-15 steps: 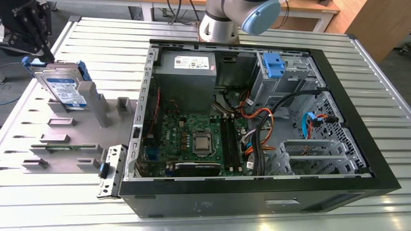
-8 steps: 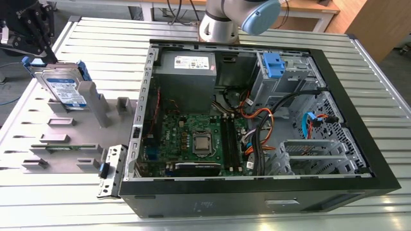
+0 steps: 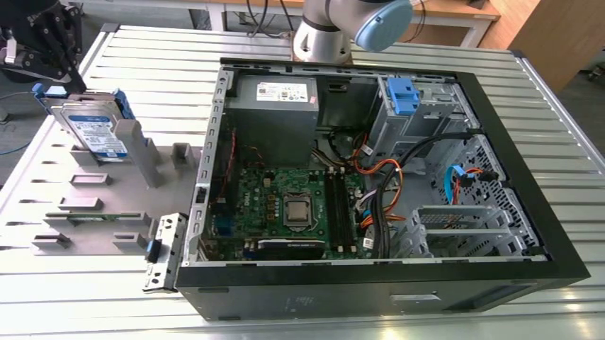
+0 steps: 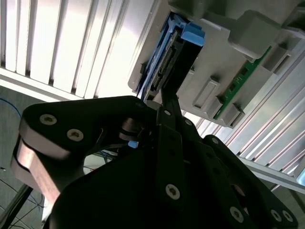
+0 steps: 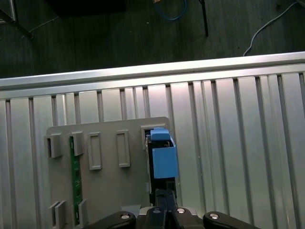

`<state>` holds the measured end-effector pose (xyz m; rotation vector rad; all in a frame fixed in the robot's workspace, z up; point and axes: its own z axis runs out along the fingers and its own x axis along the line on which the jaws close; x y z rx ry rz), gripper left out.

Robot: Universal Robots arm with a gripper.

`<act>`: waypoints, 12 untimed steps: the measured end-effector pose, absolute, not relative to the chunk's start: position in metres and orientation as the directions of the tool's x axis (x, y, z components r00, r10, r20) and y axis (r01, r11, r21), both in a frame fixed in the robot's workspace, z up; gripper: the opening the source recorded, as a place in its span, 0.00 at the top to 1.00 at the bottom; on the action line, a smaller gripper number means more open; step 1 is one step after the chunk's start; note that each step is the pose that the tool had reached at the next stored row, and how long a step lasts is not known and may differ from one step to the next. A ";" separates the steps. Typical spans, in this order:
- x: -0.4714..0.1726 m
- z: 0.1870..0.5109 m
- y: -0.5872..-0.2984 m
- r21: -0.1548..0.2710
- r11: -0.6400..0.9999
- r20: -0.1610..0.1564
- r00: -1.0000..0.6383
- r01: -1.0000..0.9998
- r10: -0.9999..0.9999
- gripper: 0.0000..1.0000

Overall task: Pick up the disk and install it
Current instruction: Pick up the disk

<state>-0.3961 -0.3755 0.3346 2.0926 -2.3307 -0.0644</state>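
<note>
The gripper (image 5: 164, 193), fingers drawn close together, stood at the disk (image 3: 95, 134), which stood on edge in the grey fixture (image 5: 109, 191).

The gripper (image 4: 166, 104) covers one end of the disk (image 4: 174, 62).

A grey holder plate (image 3: 104, 205) lies just below the pincer (image 3: 66, 81) on the ribbed metal desk (image 3: 529, 85). A green memory stick (image 3: 90, 215) stands in one of its raised slots, near the pincer but not touching it. Well apart from the pincer, toward the exterior view's right, an open black computer case (image 3: 331, 301) lies on its side, showing a green motherboard (image 3: 283, 205), a grey power-supply box (image 3: 274, 106) with a white sticker, a blue plastic bracket (image 3: 401, 95) in the drive cage, and orange and black cables (image 3: 378, 177). In the first wrist view, a dark floor (image 5: 95, 38) with a blue cable (image 5: 171, 12) shows past the desk's far edge from the pincer.
</note>
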 end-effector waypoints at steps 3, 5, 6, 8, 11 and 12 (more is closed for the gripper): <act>-0.396 0.334 -0.375 0.036 0.095 -0.021 -0.095 -0.995 -0.995 0.89; -0.396 0.334 -0.375 0.036 0.094 -0.020 -0.095 -0.995 -0.995 0.89; -0.396 0.334 -0.375 0.036 0.094 -0.020 -0.095 -0.995 -0.995 0.89; -0.396 0.334 -0.375 0.036 0.094 -0.020 -0.095 -0.995 -0.995 0.89; -0.396 0.333 -0.375 0.036 0.094 -0.020 -0.095 -0.995 -0.995 0.89; -0.396 0.333 -0.375 0.036 0.094 -0.020 -0.095 -0.995 -0.995 0.89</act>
